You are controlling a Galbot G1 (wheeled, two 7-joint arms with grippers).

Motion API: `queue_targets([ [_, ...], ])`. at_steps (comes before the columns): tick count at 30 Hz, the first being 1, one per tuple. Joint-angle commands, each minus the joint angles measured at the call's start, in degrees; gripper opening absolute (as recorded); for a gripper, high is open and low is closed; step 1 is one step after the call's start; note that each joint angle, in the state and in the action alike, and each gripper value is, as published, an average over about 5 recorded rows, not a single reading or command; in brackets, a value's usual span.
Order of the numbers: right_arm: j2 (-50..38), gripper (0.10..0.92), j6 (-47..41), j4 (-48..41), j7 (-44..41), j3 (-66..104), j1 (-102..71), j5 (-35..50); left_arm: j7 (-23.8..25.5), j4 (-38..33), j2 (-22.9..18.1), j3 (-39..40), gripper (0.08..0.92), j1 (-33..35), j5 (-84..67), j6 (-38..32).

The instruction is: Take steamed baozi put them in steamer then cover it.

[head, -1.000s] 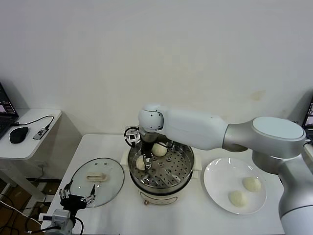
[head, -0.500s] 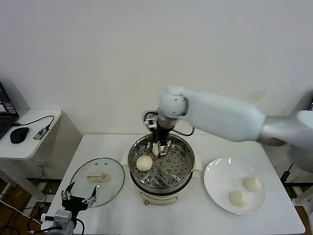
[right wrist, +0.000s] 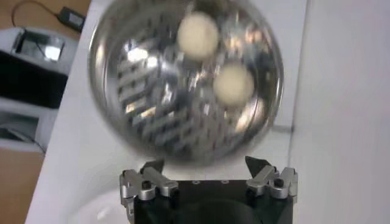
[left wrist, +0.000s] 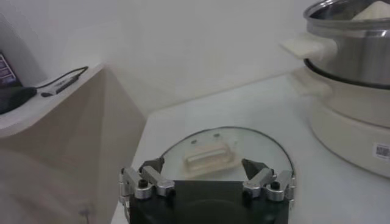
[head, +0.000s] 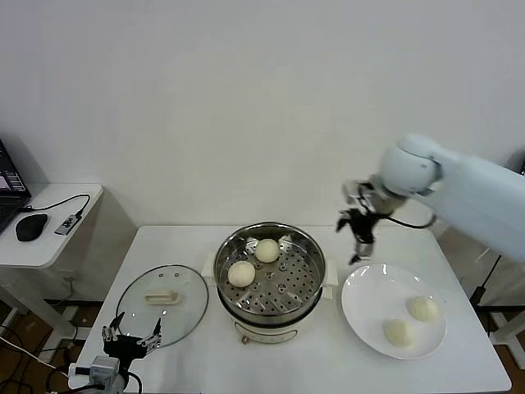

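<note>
Your right hand (head: pixel 358 243) hangs in the air above the white bench (head: pixel 164 246), between the steamer (head: pixel 270 283) and the white plate (head: pixel 361 316). Its fingers are spread wide and nothing is in them; the right wrist view shows the two fingertips apart with the steamer below them.

Two steamed baozi sit on the steamer's perforated tray: one (head: pixel 267 250) toward the back wall, the other (head: pixel 241 273) nearer the left rim, close together but not touching. In the right wrist view both buns (right wrist: pixel 197 35) (right wrist: pixel 233 84) show inside the shiny round pot (right wrist: pixel 122 79). The other two baozi lie on the plate to the steamer's right, one (head: pixel 423 309) toward the plate's right edge and one (head: pixel 398 332) nearer its front, just beside each other.

The cover (head: pixel 184 287) lies flat on the bench to the left of the steamer, its cream handle (head: pixel 162 297) facing up. The steamer is uncovered.

Your left hand (head: pixel 130 340) is parked low at the bench's front left corner, just beside the lid's near edge, fingers released and empty. From its wrist view you see the glass lid (left wrist: pixel 256 143) right in front of the fingertips and the steamer's white side handle (left wrist: pixel 308 47) farther off.

A side desk (head: pixel 49 234) to the left carries a black mouse (head: pixel 29 226).
</note>
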Motion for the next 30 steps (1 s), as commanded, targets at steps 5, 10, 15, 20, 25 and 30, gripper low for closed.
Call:
queue_targets([
  [5,-10.7,0.823,3.7,1.5,-2.1,15.9,-26.7,-11.6,-0.1,0.2,-1.5,1.0,0.823,1.2,1.2,0.0],
  [10,-8.8,0.823,4.5,-0.6,-2.2,16.7,-29.0,-13.0,-0.2,0.2,-1.9,1.1,0.823,1.6,1.6,-0.1],
  [15,-6.7,0.823,4.8,-3.1,-2.2,17.6,-29.9,-14.2,-0.2,-0.1,-2.2,1.0,0.823,1.9,2.1,0.0],
  [20,-5.4,0.823,5.2,-5.1,-2.6,18.7,-30.7,-15.2,-0.3,0.0,-2.4,1.0,0.823,2.1,2.6,0.0],
  [25,-5.2,0.823,5.6,-5.5,-3.0,19.1,-32.0,-17.0,-0.3,0.0,-2.4,1.0,0.823,2.3,2.9,-0.1],
  [30,-4.6,0.823,5.4,-6.1,-2.7,20.7,-34.0,-18.2,-0.5,0.6,-2.4,1.1,0.823,2.3,3.0,-0.1],
])
